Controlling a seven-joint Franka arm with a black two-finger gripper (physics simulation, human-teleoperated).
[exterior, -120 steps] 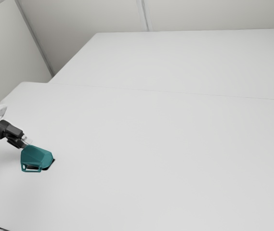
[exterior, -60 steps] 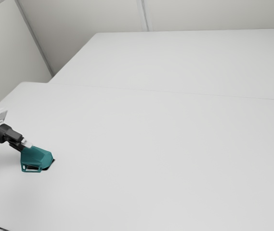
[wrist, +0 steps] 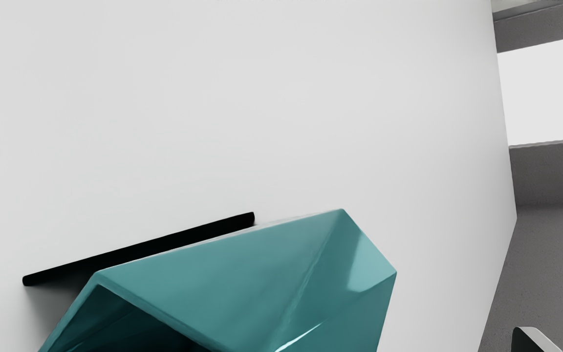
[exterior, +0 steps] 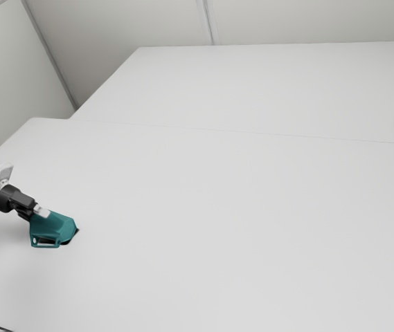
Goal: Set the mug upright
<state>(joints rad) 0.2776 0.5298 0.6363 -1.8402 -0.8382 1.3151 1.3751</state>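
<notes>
Toward nine o'clock in the exterior view, my gripper (exterior: 41,211) stands spread; at its four o'clock, the teal mug (exterior: 55,225) lies tipped on the table (exterior: 217,214). Closing off-centre against those slanted walls could skid it away.

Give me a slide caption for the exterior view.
Teal mug on its side on a white table, black pincer close by.

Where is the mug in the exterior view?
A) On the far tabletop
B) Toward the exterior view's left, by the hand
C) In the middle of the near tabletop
B: the teal mug shows toward the exterior view's left, right by the hand.
</notes>
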